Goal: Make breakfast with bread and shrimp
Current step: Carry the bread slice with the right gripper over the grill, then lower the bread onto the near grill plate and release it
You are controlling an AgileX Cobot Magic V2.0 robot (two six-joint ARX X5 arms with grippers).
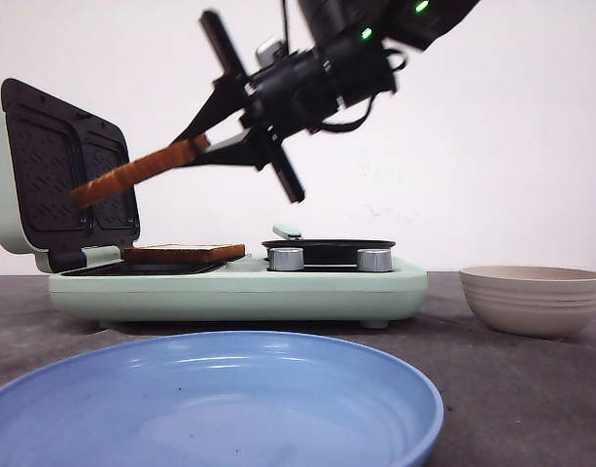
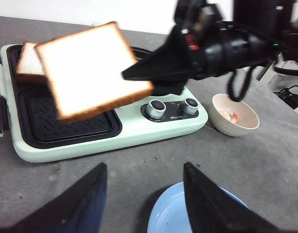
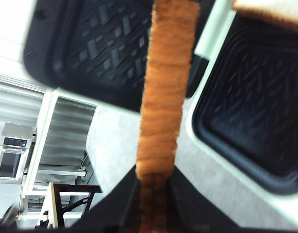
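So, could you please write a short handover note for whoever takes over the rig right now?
Right tool: shut on the second bread slice, held tilted in the air above the sandwich maker's open plates.
Left tool: open, empty, above the blue plate.
Done: first bread slice lies on a grill plate; lid is up.
Left: set down the held slice. Bowl holds something pinkish, possibly the shrimp, not yet used.

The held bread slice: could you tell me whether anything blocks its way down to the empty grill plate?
Nothing visible does. The right pincer holds the slice above the empty grill plate; the lid stands open.
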